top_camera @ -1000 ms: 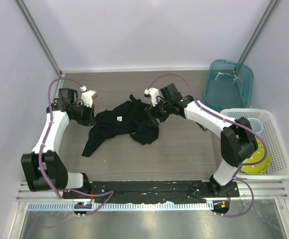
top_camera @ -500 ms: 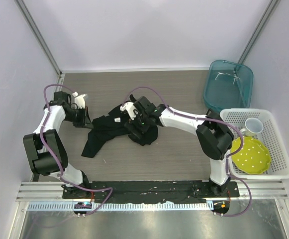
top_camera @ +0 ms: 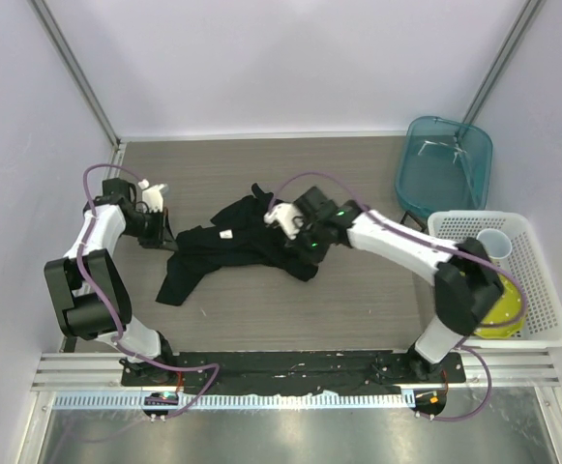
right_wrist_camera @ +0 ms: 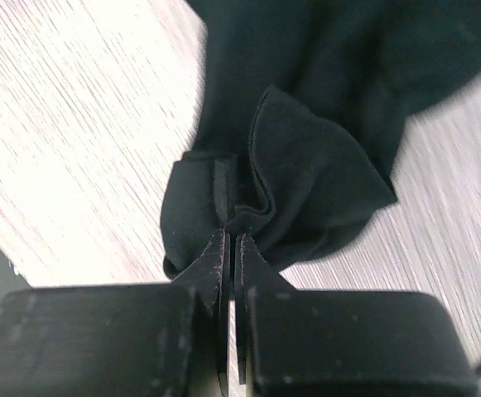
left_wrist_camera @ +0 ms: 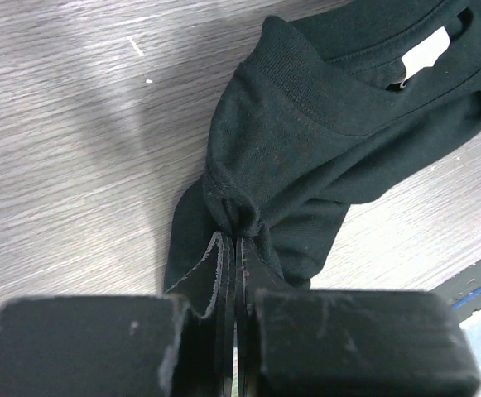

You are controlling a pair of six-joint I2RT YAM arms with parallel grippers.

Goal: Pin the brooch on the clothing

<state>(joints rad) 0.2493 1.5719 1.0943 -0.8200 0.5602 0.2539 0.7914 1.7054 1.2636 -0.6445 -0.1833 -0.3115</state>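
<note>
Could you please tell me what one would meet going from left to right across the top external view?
The left gripper → the white label on the black T-shirt → the right gripper → the teal bin → the white basket.

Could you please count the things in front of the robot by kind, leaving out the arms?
Clothing: 1 (black T-shirt)
Containers: 2 (teal bin, white basket)
Tableware: 2 (white cup, yellow plate, both in the basket)
Other: 1 (dark object by the teal bin)
Total: 6
</note>
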